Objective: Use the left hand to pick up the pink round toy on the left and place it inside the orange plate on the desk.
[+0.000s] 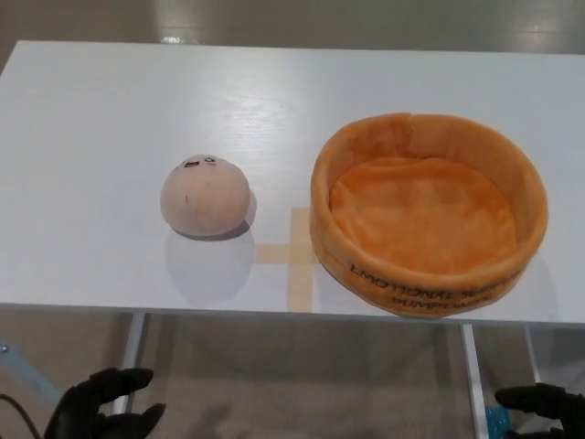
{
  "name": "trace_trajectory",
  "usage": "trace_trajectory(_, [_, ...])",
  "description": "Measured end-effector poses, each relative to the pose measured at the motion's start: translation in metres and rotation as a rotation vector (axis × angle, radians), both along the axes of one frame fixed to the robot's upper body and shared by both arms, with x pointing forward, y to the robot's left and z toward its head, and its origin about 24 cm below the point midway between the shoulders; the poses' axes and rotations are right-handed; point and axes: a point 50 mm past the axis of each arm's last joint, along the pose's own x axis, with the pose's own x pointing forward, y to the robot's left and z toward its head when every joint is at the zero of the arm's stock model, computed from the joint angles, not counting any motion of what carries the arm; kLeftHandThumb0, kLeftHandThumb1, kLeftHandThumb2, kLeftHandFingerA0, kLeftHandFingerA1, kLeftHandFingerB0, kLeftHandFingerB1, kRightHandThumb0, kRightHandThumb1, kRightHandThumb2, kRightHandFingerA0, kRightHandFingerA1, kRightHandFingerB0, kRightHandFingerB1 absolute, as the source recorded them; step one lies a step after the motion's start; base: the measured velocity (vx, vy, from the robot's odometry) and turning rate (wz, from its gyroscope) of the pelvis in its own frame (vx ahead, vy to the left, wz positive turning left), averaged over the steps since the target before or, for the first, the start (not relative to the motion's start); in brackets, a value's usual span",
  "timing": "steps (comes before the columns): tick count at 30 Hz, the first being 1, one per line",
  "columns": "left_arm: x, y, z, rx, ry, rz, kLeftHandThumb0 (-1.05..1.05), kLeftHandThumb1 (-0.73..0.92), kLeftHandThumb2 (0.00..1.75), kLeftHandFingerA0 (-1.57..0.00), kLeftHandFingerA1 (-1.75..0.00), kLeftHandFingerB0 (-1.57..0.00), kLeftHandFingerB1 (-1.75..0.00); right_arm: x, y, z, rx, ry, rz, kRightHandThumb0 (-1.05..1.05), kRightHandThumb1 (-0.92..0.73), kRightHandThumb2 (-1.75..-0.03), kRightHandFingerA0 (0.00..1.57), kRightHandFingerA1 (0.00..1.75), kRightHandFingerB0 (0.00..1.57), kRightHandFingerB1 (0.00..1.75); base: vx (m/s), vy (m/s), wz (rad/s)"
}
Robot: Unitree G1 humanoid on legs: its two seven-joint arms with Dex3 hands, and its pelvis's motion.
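A pink round plush toy (pixel 205 196) with a small face rests on the white desk (pixel 91 137), left of centre. To its right stands the soft orange plate (pixel 428 274), a round plush dish with a raised rim and nothing inside. My left hand (pixel 102 405) hangs below the desk's front edge at the bottom left, fingers apart, holding nothing, well short of the toy. Only part of my right hand (pixel 541 403) shows at the bottom right corner, below the desk.
A cross of tan tape (pixel 298 256) marks the desk between the toy and the plate. The desk's metal legs (pixel 131 343) and the floor show beneath the front edge.
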Motion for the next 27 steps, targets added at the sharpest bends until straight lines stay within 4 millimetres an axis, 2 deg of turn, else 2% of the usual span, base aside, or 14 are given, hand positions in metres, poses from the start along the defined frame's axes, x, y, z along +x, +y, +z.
trace_trajectory(13, [-0.004, 0.001, -0.003, 0.001, -0.008, -0.008, -0.21, 0.66, 0.58, -0.42, -0.42, -0.42, -0.37, -0.005, 0.000, -0.001, 0.002, -0.029, 0.004, -0.13, -0.67, -0.59, 0.67, 0.63, 0.63, 0.48, 0.00, 0.000, 0.00])
trace_trajectory(19, [-0.016, 0.002, -0.009, 0.003, 0.015, -0.030, -0.25, 0.66, 0.59, -0.33, -0.39, -0.34, -0.34, -0.014, -0.001, -0.006, 0.002, -0.020, 0.004, -0.13, -0.67, -0.59, 0.65, 0.59, 0.62, 0.48, 0.00, 0.000, 0.00])
trace_trajectory(27, [-0.027, 0.012, -0.008, 0.008, 0.036, -0.116, -0.27, 0.63, 0.59, -0.35, -0.38, -0.31, -0.32, -0.019, -0.001, -0.009, -0.001, -0.013, 0.006, -0.12, -0.66, -0.59, 0.67, 0.63, 0.63, 0.49, 0.00, 0.000, 0.00])
